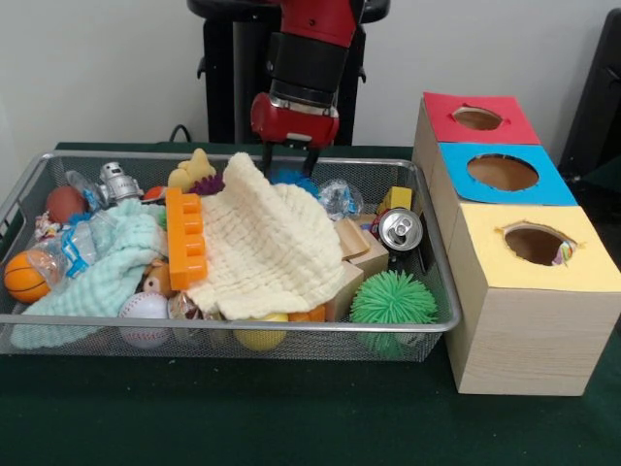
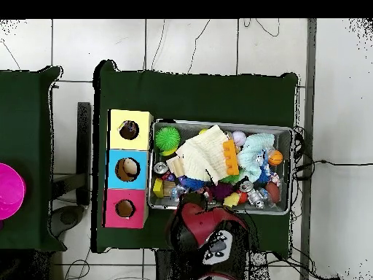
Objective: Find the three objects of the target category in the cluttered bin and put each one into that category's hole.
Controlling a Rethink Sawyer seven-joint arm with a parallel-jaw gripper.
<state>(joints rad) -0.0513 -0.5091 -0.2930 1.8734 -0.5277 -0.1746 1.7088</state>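
Snagging is the likeliest fault: the red and black tool (image 1: 288,160), lowered at the far rim of the silver wire-mesh bin (image 1: 223,328) with nothing seen held and its fingers open, could lift the cream waffle cloth (image 1: 267,248) instead. A busy-printed floppy piece (image 1: 564,254) shows in the yellow-topped hole (image 1: 535,243), near right; others could stay buried. No writing can be read.
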